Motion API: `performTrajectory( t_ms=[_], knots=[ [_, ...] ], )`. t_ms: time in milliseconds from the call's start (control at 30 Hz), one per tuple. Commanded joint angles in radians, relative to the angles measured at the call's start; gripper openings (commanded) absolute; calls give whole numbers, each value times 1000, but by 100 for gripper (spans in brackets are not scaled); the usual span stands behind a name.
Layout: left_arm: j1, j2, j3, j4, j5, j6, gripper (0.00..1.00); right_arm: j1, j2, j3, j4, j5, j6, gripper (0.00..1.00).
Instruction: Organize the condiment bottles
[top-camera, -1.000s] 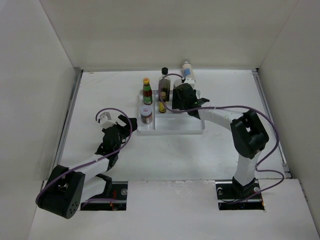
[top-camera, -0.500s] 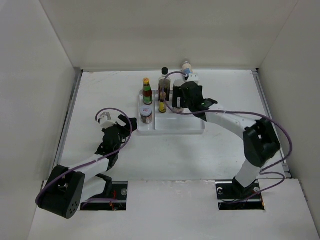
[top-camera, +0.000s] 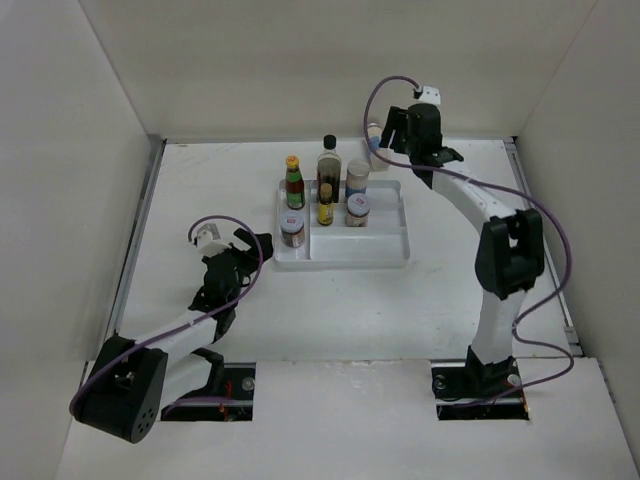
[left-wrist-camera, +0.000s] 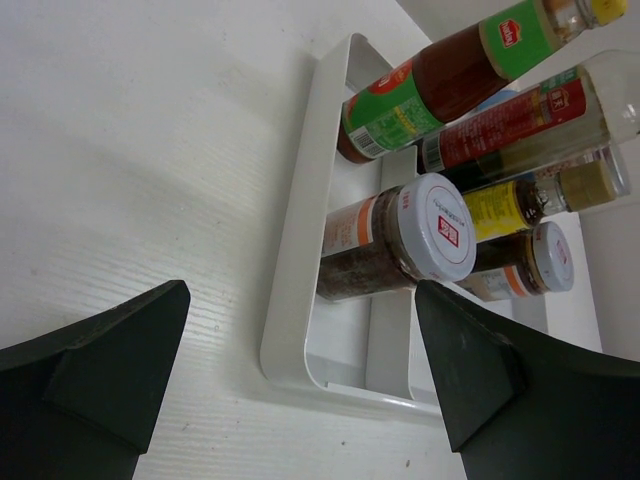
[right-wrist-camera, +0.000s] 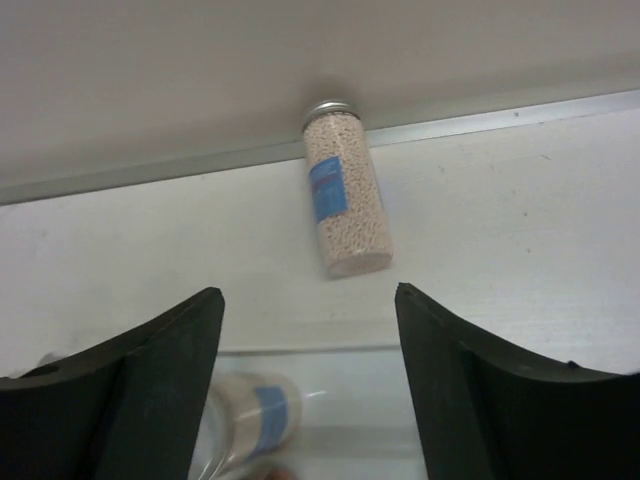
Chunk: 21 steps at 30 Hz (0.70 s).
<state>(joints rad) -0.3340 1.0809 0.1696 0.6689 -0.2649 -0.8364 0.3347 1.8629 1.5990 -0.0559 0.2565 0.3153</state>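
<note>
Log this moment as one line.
left gripper: open, empty, near tray | right gripper: open, empty, raised near shaker | shaker: upright outside tray, by back wall | tray: six bottles

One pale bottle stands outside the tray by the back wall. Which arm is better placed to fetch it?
The right. The right gripper hangs open by the pale shaker, which shows between its fingers. The left gripper sits open at the near left corner of the tray, far from it.
</note>
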Motion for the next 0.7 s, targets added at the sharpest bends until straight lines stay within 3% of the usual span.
performTrajectory(
  t_ms=[0,200,367,667],
  knots=[
    [8,-36,-7,43,-25,10,100,-56,172,191,-45,-134,-30,73],
    [5,-12,-2,47,-46,20,100,-96,406,423,-56,-226,-48,78],
    [2,22,2,60,-53,23,100,-99,498,478,-59,-230,-47,85],
    [8,16,-1,69,-53,23,100,-95,597,555,-113,-212,-32,87]
  ],
)
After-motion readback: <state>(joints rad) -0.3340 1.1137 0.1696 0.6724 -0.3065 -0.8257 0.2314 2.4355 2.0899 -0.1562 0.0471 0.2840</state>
